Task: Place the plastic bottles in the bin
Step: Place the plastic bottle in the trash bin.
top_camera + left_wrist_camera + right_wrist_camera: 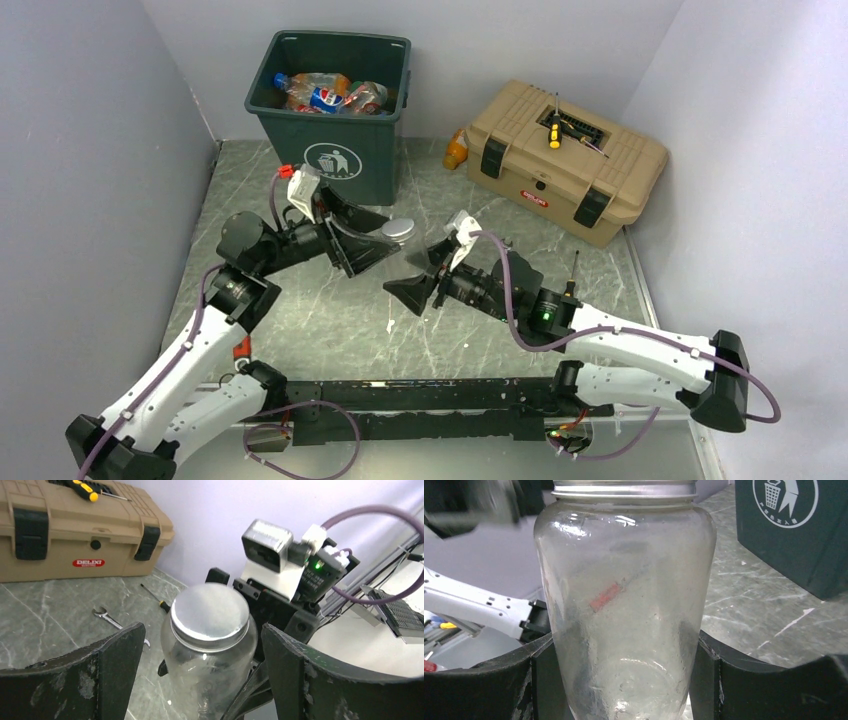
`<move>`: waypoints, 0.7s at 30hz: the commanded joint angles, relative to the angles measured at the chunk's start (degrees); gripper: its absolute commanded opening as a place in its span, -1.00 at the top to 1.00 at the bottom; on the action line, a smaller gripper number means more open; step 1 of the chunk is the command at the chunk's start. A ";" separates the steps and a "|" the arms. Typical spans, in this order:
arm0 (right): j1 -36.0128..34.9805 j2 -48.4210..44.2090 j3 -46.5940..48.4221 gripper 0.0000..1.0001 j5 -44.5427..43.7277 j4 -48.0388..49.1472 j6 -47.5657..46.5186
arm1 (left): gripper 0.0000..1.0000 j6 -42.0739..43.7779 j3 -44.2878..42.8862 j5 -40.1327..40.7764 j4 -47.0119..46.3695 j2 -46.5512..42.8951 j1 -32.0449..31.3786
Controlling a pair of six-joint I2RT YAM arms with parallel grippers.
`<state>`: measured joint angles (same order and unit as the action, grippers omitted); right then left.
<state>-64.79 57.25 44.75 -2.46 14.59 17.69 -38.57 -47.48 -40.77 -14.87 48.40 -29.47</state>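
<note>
bin (330, 150) back left, toolbox (560, 165) back right. my left gripper (202, 635) wide open, fingers clear of the jar (624, 580) between them. my right gripper (624, 650) pinches that jar's base. plastic bottles (325, 92) in bin, one orange bottle (456, 150) just beside toolbox.

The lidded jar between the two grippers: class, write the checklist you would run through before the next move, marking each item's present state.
1. Left gripper free of the jar: ok, gaps show on both sides.
2. Right gripper gripping the jar: ok, the jaws look closed against both sides.
3. Lid seated: ok.
4. Jar counts as a plastic bottle: cannot tell; it looks unlike the bottles in the bin.
5. Bin upright and open: ok.
6. All bottles binned: not ok, an orange bottle sits beside the toolbox.
</note>
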 commanded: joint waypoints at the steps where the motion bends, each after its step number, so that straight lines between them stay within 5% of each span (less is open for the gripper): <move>1: 0.11 -3.90 -2.73 0.30 1.37 3.19 -5.09 | -0.81 3.10 -5.89 3.16 2.44 -0.34 0.03; 16: 0.11 -5.54 -4.88 0.40 1.88 3.72 -6.97 | -0.63 3.72 -14.91 -5.76 7.37 9.25 -0.21; 21: 0.11 -5.54 -4.88 0.36 0.38 3.75 -7.16 | -0.99 4.69 -12.73 -5.41 7.97 8.23 -1.18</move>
<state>-64.79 52.38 39.68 -1.08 14.70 11.55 -35.16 -60.20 -44.23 -7.27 58.37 -29.85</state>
